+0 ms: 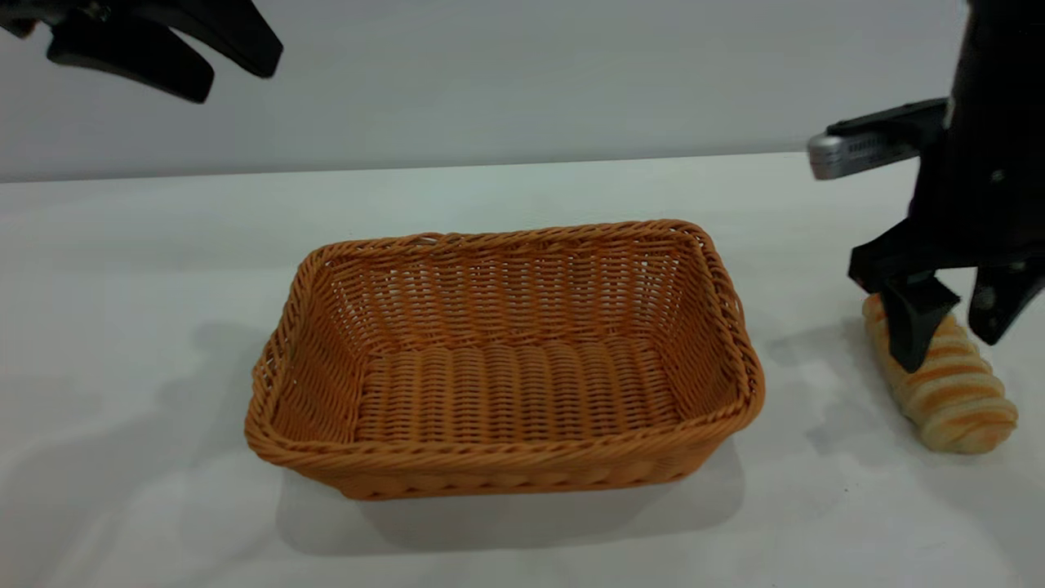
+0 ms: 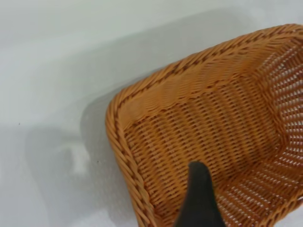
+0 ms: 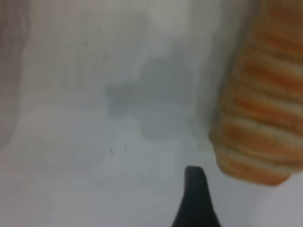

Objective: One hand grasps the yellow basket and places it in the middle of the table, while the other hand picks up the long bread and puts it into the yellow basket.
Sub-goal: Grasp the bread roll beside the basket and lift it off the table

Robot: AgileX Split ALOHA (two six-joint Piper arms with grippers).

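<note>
At right of the exterior frame, we see the right gripper [image 1: 955,331] spread astride the long bread [image 1: 947,384]; it looks soft and light, so we would grip mid-length gently. The left gripper [image 1: 175,61], upper left, is spread.

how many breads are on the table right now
1. The long bread lies on the table right of the yellow basket, under the right gripper, whose open jaws straddle it. The basket holds none.

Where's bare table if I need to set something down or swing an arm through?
Widest bare stretch of table is left of the yellow basket, under the raised left pincer. The strips behind and in front of the basket are bare too. Crowded: the gap between the basket and the long bread, where the open right pincer straddles the loaf.
</note>
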